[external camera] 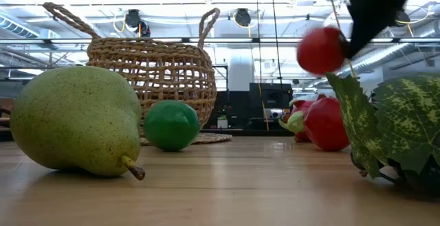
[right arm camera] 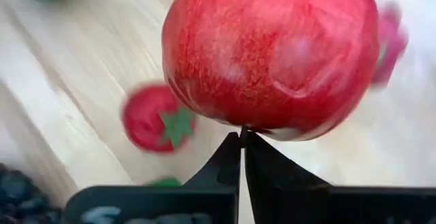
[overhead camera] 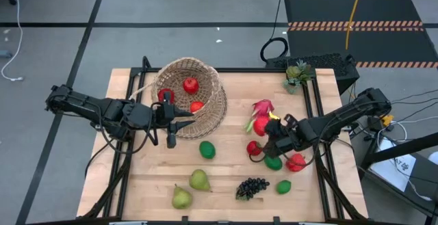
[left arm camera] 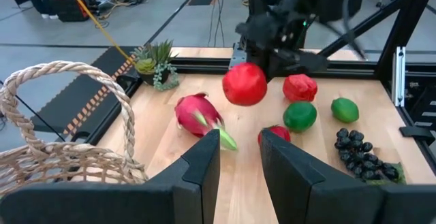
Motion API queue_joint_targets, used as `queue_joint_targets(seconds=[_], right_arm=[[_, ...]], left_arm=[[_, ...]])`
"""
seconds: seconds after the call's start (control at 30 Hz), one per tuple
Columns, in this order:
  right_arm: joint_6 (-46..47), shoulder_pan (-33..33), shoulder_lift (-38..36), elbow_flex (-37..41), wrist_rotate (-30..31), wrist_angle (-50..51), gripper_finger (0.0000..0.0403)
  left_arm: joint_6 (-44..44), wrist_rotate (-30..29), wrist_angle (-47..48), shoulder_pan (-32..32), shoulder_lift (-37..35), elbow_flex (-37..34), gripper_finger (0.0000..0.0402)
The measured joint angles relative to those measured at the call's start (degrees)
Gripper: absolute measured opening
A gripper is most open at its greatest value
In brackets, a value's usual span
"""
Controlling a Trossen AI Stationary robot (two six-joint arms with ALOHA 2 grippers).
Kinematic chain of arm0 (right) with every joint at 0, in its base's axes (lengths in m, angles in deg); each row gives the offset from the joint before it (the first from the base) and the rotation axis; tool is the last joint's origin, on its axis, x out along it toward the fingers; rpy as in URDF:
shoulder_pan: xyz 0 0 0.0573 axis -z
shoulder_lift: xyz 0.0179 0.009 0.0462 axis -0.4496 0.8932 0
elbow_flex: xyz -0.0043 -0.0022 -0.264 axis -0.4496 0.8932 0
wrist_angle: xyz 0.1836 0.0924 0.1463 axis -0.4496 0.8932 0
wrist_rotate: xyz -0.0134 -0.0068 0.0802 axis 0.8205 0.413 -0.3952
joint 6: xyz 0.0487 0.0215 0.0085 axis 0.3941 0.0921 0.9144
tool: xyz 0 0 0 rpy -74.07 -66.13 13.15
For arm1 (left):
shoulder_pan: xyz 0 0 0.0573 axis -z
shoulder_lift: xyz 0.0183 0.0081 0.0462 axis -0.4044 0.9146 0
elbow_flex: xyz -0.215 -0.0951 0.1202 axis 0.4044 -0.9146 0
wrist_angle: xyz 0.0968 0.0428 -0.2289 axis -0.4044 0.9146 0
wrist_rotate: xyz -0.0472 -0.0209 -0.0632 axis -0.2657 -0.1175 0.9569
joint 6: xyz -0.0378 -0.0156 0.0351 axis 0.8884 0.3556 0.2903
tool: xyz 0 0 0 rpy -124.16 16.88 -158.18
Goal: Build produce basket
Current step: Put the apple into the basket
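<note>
At the near edge of the table [overhead camera: 226,211] lie two yellow-green pears [overhead camera: 199,180], close to each other, and beside them a dark grape bunch [overhead camera: 252,187] with a small lime [overhead camera: 283,187] just to its right. A little farther in, a bigger green lime [overhead camera: 207,150] rests alone, between the pears and the basket.

On the right side, the right gripper [overhead camera: 269,129] is raised above the table and pinches a red apple [left arm camera: 244,84] by its stem; the fingers [right arm camera: 240,157] are pressed together on this thin stem, and the apple hangs free in the air. Under and around it lie a red tomato with a green star cap [right arm camera: 157,117], one more green fruit [overhead camera: 273,162] and a red pepper [overhead camera: 295,161]. Just beyond is the pink dragon fruit [overhead camera: 262,107] with green tips.

On the left side, the left gripper [overhead camera: 171,121] is held near the rim of the basket [overhead camera: 215,98], with its fingers [left arm camera: 197,173] spread apart and holding nothing. The basket is woven, light tan, and it stands at the far left part of the table. Inside it there are red fruits [overhead camera: 190,85].

At the far right corner stands a small potted plant [overhead camera: 298,73].
</note>
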Motion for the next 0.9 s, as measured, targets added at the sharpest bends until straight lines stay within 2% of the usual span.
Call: queue_joint_targets(seconds=[0.2,0.37,0.77,0.9], right_arm=[[-12.3,0.0,0.0,-6.5,7.8,-1.2,0.0],[-22.7,0.0,0.0,-7.3,12.5,-7.2,0.0],[-39.9,0.0,0.0,-1.4,14.1,-27.3,0.0],[-50.8,0.0,0.0,2.6,14.2,-38.0,0.0001]], left_arm=[[1.7,0.0,-0.2,0.0,0.0,0.0,0.0108],[2.1,0.0,-0.6,0.0,0.0,0.0,0.0108],[0.6,0.0,-1.6,0.0,0.0,0.0,0.0108],[0.5,0.0,-0.9,0.0,0.0,0.0,0.0108]])
